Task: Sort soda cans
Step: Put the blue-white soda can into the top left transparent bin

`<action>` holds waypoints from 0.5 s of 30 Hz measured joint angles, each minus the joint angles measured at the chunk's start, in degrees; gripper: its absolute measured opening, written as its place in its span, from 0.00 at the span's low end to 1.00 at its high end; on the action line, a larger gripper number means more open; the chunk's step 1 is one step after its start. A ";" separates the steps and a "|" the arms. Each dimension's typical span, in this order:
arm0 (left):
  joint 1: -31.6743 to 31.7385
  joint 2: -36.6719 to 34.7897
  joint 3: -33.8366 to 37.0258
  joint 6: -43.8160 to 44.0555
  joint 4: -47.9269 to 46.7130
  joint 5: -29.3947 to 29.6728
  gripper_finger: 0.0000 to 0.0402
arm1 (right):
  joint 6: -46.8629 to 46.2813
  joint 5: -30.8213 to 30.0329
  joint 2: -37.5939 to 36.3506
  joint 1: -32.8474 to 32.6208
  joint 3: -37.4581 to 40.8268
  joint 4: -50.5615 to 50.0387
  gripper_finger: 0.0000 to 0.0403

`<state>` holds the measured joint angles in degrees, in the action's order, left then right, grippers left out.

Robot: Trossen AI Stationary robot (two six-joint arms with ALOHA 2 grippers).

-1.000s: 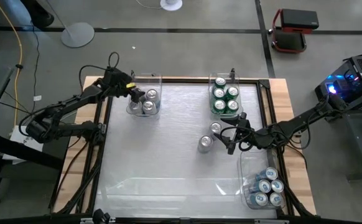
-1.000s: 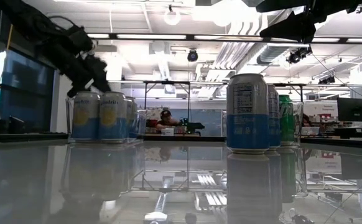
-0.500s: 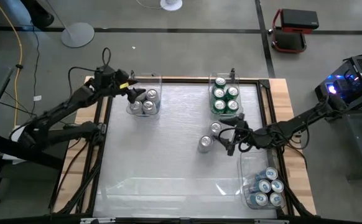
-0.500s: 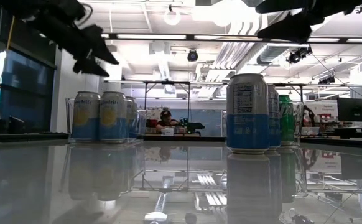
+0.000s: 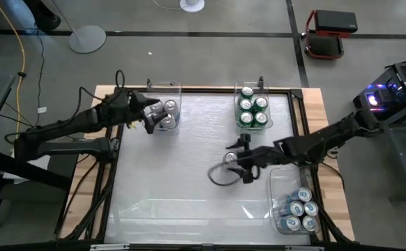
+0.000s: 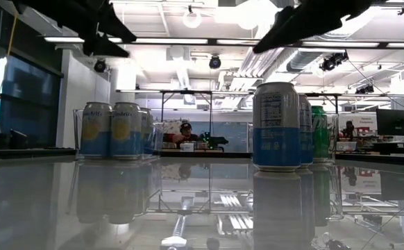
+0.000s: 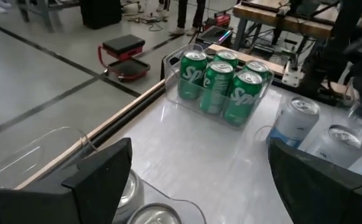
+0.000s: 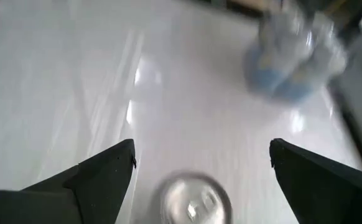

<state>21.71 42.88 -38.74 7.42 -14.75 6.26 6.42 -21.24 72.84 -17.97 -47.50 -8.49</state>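
Right claw (image 5: pixel 236 164): released, fingers spread wide, positioned over the loose soda can (image 5: pixel 229 159) near the centre of the worktop (image 5: pixel 182 181). A second loose can (image 7: pixel 295 122) stands just beside it. Left claw (image 5: pixel 147 116): released, above the far-left bin (image 5: pixel 162 104) holding silver-topped cans. Green cans (image 5: pixel 252 109) fill the far-right bin; blue cans (image 5: pixel 297 210) occupy the near-right bin.

Bright ceiling lights (image 6: pixel 192 19), glossy table (image 6: pixel 188 201) reflections, blurred right wrist view.
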 joint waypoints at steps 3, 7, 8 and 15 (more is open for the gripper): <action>-5.07 0.37 -0.01 0.13 0.03 5.81 0.88 | -4.27 4.12 2.76 3.37 -6.55 -13.47 0.90; -9.49 1.24 0.02 0.96 0.09 10.71 0.88 | -6.07 11.75 6.31 6.76 -10.49 -19.85 0.90; -10.19 1.57 0.02 1.02 0.01 11.39 0.88 | -5.80 13.03 7.06 7.18 -10.77 -19.96 0.90; -13.77 4.22 0.54 1.67 -0.34 12.44 0.88 | -5.10 14.65 11.76 8.29 -10.93 -22.24 0.90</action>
<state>7.93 47.11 -38.20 9.09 -15.09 18.70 1.32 -6.59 84.60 -9.68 -58.43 -30.73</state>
